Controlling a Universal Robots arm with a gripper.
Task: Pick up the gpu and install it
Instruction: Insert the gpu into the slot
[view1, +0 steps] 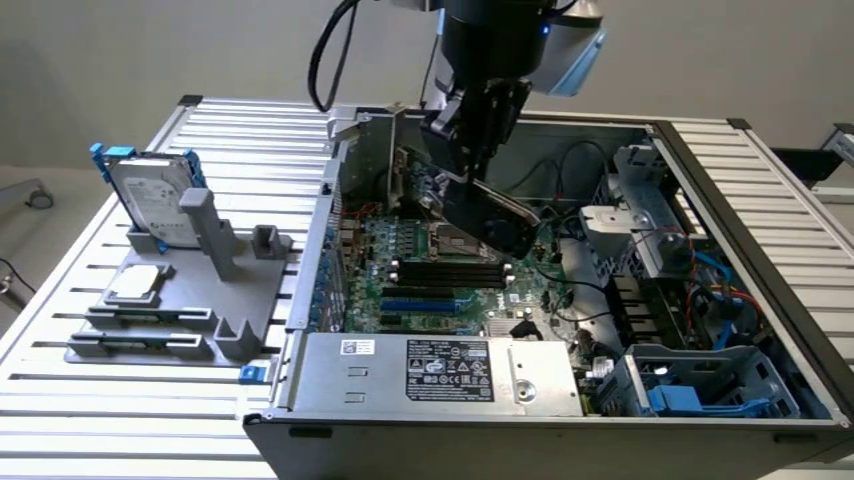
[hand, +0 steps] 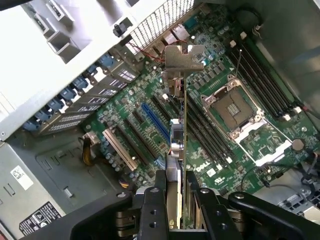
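Green motherboard (hand: 150, 125) lies beneath the gripper (hand: 177, 210) clamping thin, silver-bracketed gpu (hand: 176, 145) edge-on.

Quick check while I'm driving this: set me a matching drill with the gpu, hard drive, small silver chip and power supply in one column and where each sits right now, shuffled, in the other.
Things
1. gpu
2. hard drive
3. silver chip
4. power supply

Places
A. lying flat on the grey fixture, outside the case
B. clamped in the gripper, over the motherboard
C. standing on edge in the grey fixture
D. inside the case, along its near wall in the exterior view

Pairs: 1-B, 2-C, 3-A, 4-D
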